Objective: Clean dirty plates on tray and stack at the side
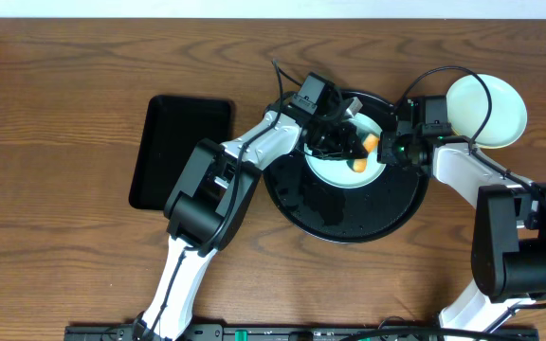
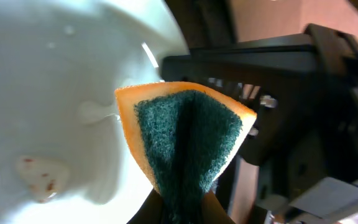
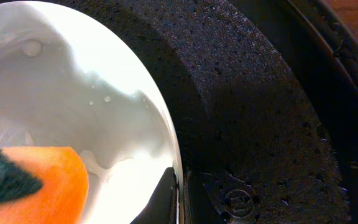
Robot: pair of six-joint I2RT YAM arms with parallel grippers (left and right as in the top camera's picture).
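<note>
The mint-white plate (image 1: 335, 172) lies in the upper half of the round black tray (image 1: 349, 216), and both sets of jaws meet at it. The right gripper (image 1: 393, 150) has its jaws clamped on the plate's right rim; in the right wrist view the white edge runs down between the two dark fingers, with the tray's pebbled black floor on the outer side of the jaws. The left gripper (image 1: 354, 144) is over the plate from the opposite side, its jaws pinched together on a sponge (image 2: 188, 143), orange with a dark green scouring face. The sponge sticks out ahead of those jaws, folded along the middle where they squeeze it, and its tip is at the plate's rim, close to the right gripper's fingers. To the left of the left jaws, on the plate's glossy inner surface, sits a small brownish smear (image 2: 39, 177).

Beyond the right gripper, off the tray, a second pale plate (image 1: 491, 109) rests on the wooden table (image 1: 64, 95). A rectangular black tray (image 1: 180, 152) lies well to the left of the left gripper.
</note>
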